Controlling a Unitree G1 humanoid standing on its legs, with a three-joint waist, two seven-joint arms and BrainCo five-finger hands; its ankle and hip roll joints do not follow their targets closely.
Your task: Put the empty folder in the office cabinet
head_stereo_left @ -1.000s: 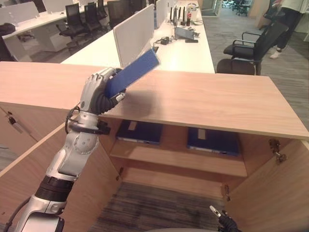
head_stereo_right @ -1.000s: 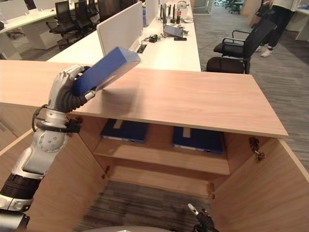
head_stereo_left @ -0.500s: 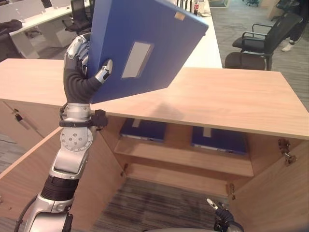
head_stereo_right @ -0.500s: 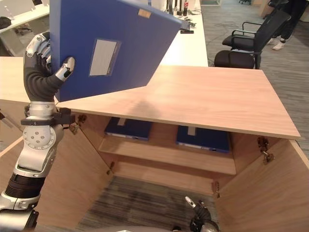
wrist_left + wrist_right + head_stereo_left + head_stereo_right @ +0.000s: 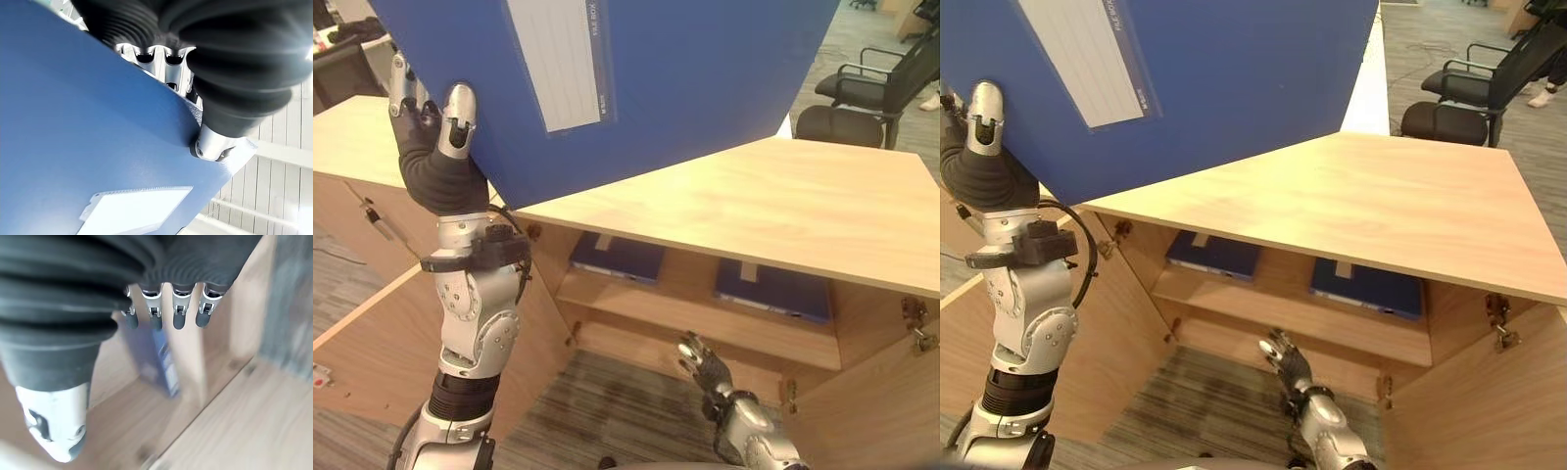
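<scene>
left hand [image 5: 435, 157] raised high, thumb and fingers clamped on the left edge of a large blue folder [image 5: 685, 78], held up above the wooden cabinet [image 5: 783, 211]. below and to the right, right hand [image 5: 705, 362] with fingers relaxed and empty, near the cabinet's open shelf, where two more blue folders [image 5: 769, 292] lie flat.

folder [image 5: 685, 88] top cut off, desks behind hidden
</scene>
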